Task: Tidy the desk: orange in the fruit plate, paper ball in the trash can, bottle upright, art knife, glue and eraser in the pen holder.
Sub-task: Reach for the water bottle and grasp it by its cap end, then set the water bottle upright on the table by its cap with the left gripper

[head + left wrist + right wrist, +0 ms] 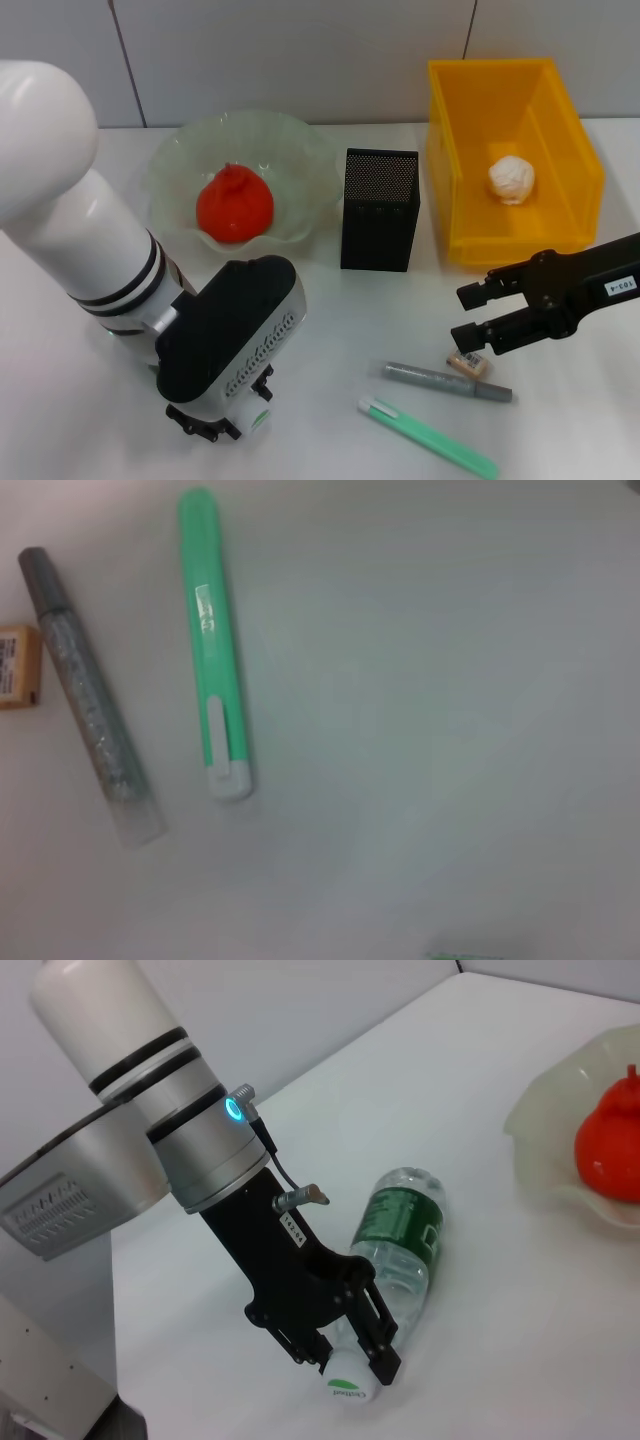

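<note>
**Tool down at the bottle's cap, bottle lying flat**

Left tool [215,425] sits low at the near edge of the desk [330,330] from the head view, mostly hidden under its own wrist housing. Over on the right, the right tool [470,315] hangs with its jaws spread wide, just beside the eraser [467,363]. The glue [447,381] and the green art knife [428,438] lie close by on the desk. The orange [234,204] rests in the fruit plate [300,160], the paper ball [511,179] in the trash can [450,190], and the pen holder [379,208] stands between them.

From the left wrist, art knife [214,641], glue [90,695] and eraser [18,666] lie side by side, apart.

From the right wrist, the left tool [352,1355] straddles the cap end of the bottle [400,1235], which lies on its side; whether it grips I cannot tell.
</note>
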Motion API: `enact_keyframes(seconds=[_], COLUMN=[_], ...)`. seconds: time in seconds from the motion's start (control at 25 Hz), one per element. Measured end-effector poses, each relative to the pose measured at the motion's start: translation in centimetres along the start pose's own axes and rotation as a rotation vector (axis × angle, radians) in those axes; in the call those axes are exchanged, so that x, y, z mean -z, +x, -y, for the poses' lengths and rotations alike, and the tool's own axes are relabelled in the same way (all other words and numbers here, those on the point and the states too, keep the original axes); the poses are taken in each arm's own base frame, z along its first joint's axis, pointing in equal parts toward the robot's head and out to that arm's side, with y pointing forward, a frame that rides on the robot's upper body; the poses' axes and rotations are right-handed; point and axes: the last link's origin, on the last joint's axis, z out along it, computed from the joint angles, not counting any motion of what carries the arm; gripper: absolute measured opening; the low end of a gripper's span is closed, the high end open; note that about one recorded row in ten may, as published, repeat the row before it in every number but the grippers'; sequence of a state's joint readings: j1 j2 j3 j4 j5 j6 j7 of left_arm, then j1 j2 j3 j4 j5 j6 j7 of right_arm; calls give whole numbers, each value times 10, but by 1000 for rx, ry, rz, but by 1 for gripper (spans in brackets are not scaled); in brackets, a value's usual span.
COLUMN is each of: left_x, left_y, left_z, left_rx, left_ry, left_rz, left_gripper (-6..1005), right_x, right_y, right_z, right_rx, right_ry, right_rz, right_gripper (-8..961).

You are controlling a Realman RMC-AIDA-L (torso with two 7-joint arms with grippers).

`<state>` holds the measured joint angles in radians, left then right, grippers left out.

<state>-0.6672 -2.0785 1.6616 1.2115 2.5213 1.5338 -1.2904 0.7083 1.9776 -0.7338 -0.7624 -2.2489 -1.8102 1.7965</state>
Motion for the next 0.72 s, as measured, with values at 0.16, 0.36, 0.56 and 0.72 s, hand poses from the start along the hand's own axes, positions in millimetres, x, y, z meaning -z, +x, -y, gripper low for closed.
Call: enact_keyframes(seconds=[0.16,0.36,0.56,0.72], left_x=[-1,2,11,23], left_y=[1,3,5,5], left_z=[-2,-1,1,3], left_rx=[8,39,85,143], left_ry=[-1,13,35,58], left_rz=[-7,-22,-36,-67], left_gripper=[480,466,454,447], right_x=[0,2,6,7], right_y=[1,1,0,-1], right_z=[0,2,2,3], right_rx=[1,5,11,20], right_ry=[3,10,12,14], right_rz=[-13,-20,-26,-50], right_gripper=[782,782,781,781])
